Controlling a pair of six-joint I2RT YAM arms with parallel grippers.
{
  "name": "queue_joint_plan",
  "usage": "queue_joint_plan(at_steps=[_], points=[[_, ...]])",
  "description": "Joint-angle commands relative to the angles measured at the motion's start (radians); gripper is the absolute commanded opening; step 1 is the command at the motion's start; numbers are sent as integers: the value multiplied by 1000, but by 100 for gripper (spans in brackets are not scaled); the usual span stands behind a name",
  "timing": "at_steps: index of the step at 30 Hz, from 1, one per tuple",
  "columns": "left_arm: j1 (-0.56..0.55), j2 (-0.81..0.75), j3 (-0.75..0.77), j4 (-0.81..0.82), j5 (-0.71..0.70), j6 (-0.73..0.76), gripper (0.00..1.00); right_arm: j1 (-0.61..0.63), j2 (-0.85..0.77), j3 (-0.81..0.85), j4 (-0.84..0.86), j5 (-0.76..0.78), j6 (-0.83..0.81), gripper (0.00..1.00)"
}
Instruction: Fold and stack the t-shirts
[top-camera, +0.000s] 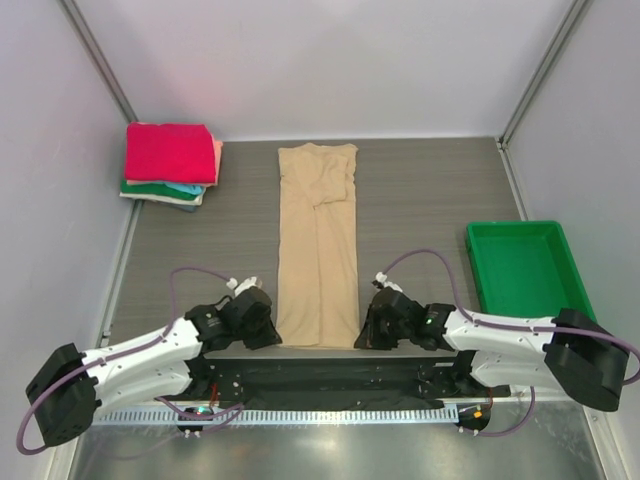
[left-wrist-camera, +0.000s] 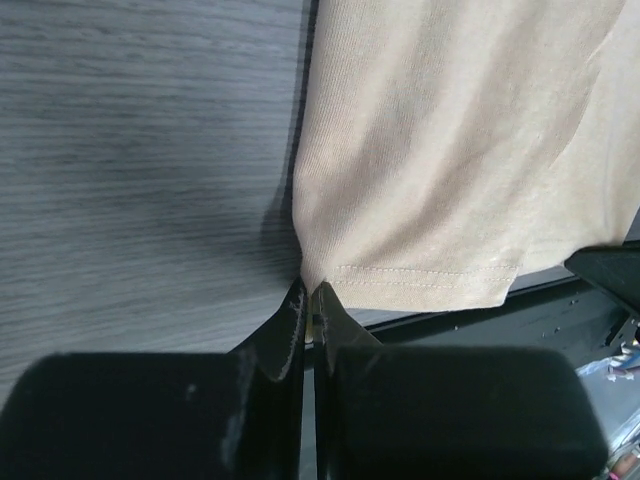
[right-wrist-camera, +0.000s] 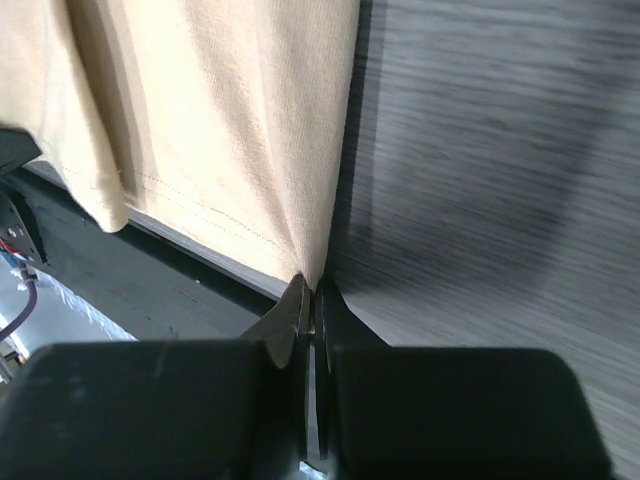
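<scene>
A tan t-shirt (top-camera: 317, 245) lies as a long narrow strip down the middle of the table, sleeves folded in at the far end. My left gripper (top-camera: 268, 330) is shut on its near left hem corner (left-wrist-camera: 312, 278). My right gripper (top-camera: 366, 333) is shut on its near right hem corner (right-wrist-camera: 312, 270). The hem (left-wrist-camera: 420, 275) hangs between them at the table's near edge. A stack of folded t-shirts (top-camera: 172, 162), pink-red on top with salmon, teal and green below, sits at the far left.
A green plastic tray (top-camera: 525, 268) stands at the right side of the table. Walls close in the far side and both sides. The black base bar (top-camera: 320, 375) runs along the near edge under the arms.
</scene>
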Motion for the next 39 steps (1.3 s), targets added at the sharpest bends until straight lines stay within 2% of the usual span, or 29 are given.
queue_joint_plan(at_steps=[1,4,8,10,15,18,20,24,28,32,39], points=[[-42,-45,45,-41,-58,-47,0,-3,-60,-27,-103,37,-4,1],[-118,-71,81,-68,-95,-107,0,-3,-125,-16,-149,42,3,1],[-167,-65,178,-137,-144,-133,0,-3,-186,57,-251,74,-6,1],[-169,-48,263,-192,-161,-110,0,-3,-196,134,-293,129,-23,1],[-168,52,468,-350,-314,-30,0,-35,-150,371,-420,227,-139,1],[-142,136,578,-384,-359,46,0,-156,-96,481,-442,218,-245,1],[-90,171,638,-368,-351,120,0,-258,-53,531,-437,186,-299,1],[48,272,712,-305,-276,241,0,-336,97,704,-430,180,-438,1],[208,412,807,-256,-219,356,0,-388,289,834,-421,169,-507,1],[288,548,920,-203,-155,466,0,-450,412,943,-404,151,-547,1],[411,800,1112,-197,-49,551,0,-540,626,1128,-399,93,-578,1]])
